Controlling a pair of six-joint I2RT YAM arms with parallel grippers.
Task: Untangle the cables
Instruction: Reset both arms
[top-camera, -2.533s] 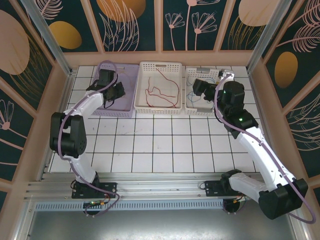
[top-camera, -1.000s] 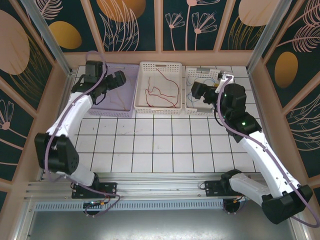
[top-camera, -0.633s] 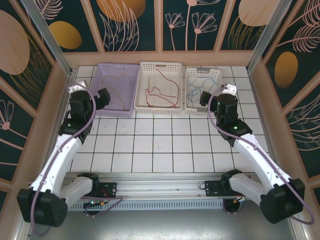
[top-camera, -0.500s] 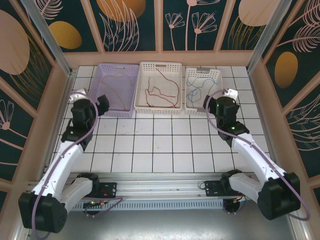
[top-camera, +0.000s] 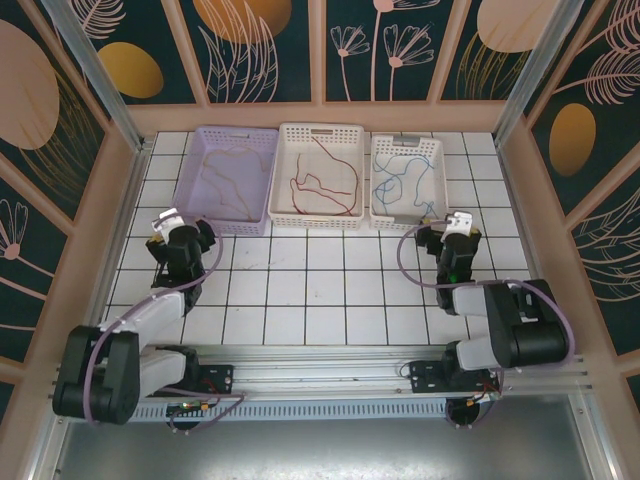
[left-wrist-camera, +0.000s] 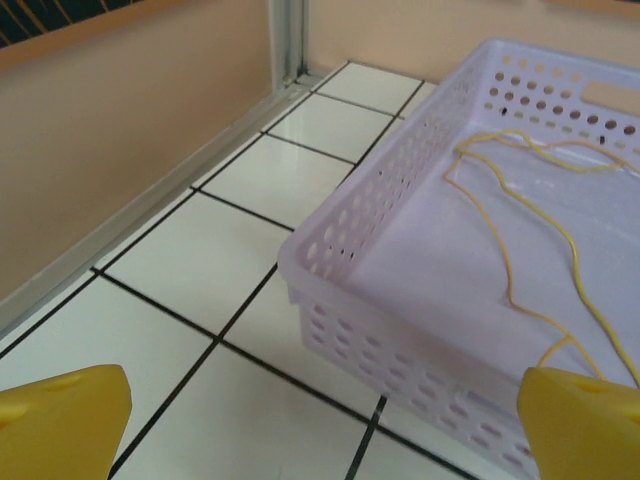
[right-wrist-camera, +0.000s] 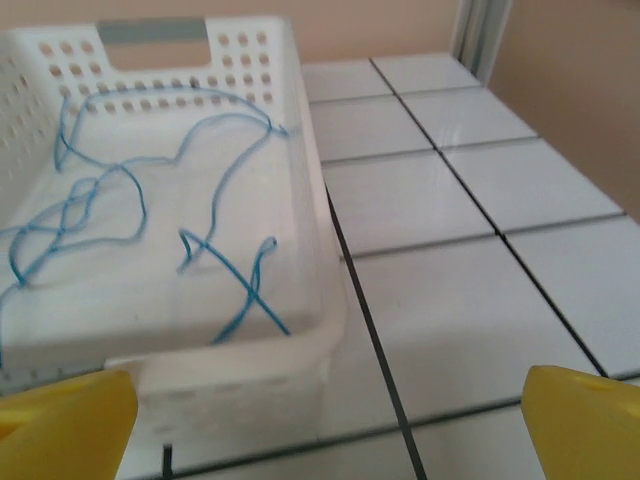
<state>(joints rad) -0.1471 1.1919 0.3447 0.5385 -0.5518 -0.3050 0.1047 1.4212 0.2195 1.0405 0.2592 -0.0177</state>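
The cables lie sorted in three baskets at the back. A brownish-orange cable (top-camera: 226, 166) rests in the purple basket (top-camera: 204, 222), and looks yellowish (left-wrist-camera: 524, 258) in the left wrist view. A red cable (top-camera: 331, 182) lies in the middle white basket (top-camera: 320, 222). A blue cable (top-camera: 402, 176) (right-wrist-camera: 120, 200) is strewn in the right white basket (top-camera: 408, 224) (right-wrist-camera: 310, 180). My left gripper (top-camera: 200, 238) (left-wrist-camera: 325, 440) stands open and empty just before the purple basket's (left-wrist-camera: 340, 260) near left corner. My right gripper (top-camera: 432, 240) (right-wrist-camera: 325, 430) is open and empty before the right basket's near right corner.
White tiled floor stretches in front of the baskets. Wooden walls and metal posts (top-camera: 120, 120) close in both sides. Both arms are folded low near their bases, beside the rail (top-camera: 320, 360) at the near edge.
Both arms have drawn back from over the baskets toward the near edge and folded down. The grippers now sit low in front of the outer baskets, holding nothing.
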